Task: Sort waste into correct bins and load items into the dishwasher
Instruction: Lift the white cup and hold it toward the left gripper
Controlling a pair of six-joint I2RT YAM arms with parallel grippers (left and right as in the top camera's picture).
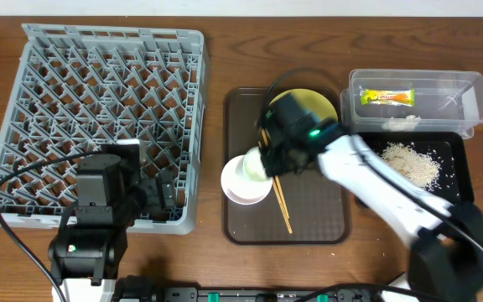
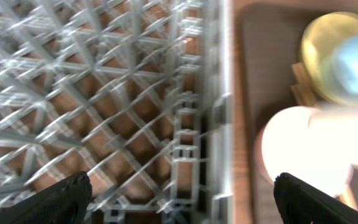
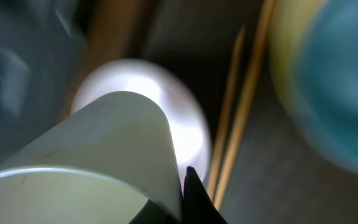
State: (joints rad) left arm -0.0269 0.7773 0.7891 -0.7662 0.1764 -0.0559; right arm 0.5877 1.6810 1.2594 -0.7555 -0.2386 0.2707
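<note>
The right pincer (image 3: 186, 198) is pressed together on the rim of a tilted white cup (image 3: 104, 143), over the near left part of the brown serving tray (image 1: 317, 220) and just left of the thin wooden chopsticks (image 1: 282, 205). The left pincer (image 2: 185, 205) hangs spread over the near right corner of the large grey plastic dish rack (image 1: 82, 92).

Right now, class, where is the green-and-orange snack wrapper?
Overhead view: the snack wrapper lies inside the clear plastic tub, far right, just beyond the black tray of rice crumbs.
</note>
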